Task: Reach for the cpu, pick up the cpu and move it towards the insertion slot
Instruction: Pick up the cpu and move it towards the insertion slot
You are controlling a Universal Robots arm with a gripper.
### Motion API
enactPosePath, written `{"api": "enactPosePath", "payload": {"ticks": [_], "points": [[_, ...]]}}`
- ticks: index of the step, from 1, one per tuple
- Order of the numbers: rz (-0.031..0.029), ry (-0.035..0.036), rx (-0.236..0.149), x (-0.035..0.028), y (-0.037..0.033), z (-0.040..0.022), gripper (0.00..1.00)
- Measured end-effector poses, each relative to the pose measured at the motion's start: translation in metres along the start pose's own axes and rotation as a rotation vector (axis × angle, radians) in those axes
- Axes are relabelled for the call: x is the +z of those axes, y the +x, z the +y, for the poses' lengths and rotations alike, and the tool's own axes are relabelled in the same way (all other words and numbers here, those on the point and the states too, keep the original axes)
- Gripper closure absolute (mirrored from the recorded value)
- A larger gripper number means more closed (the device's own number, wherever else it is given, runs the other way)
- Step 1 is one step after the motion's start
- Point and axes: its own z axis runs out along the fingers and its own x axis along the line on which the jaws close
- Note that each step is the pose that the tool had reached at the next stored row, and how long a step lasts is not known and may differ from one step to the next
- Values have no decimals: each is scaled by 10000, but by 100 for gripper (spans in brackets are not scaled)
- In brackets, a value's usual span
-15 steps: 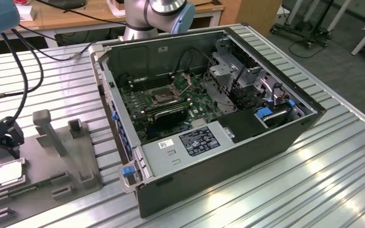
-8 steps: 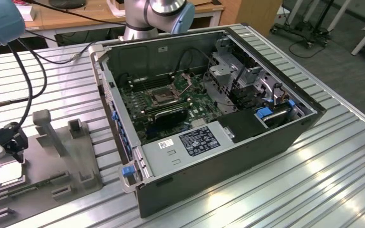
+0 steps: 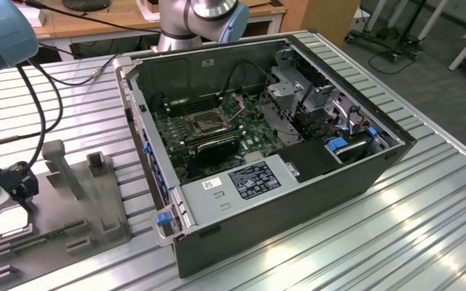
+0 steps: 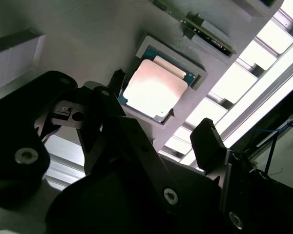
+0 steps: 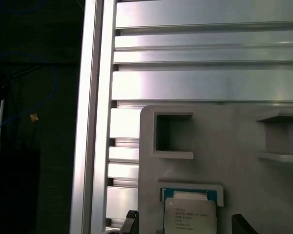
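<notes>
- Leftmost in the exterior view, the hand (image 3: 21, 197) hung low over the grey fixture (image 3: 79, 206), which sat on the slatted metal counter (image 3: 395, 242).
- Its fingers were spread open and gripped nothing.
- A square pocket in that fixture held the cpu (image 3: 10, 223), which lay flat beneath the hand.
- In the second wrist view, the black fingertips (image 4: 207, 139) stood on either side of the cpu (image 4: 154, 90), apart from it.
- The chip showed a pale silvery-white face with a thin green rim, and it was seated squarely in its pocket.
- Further towards the exterior view's right, an open computer case (image 3: 298, 212) lay on its side and held a green motherboard (image 3: 245, 136).
- The insertion slot (image 3: 209, 124) sat on that board, a dark square framed in silvery metal, well apart from the cpu.
</notes>
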Motion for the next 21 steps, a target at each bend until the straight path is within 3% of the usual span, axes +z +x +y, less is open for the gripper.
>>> {"api": "enactPosePath", "payload": {"ticks": [14, 21], "points": [[8, -4, -1, 29, -2, -1, 18], [16, -2, 6, 92, -43, -8, 18]]}}
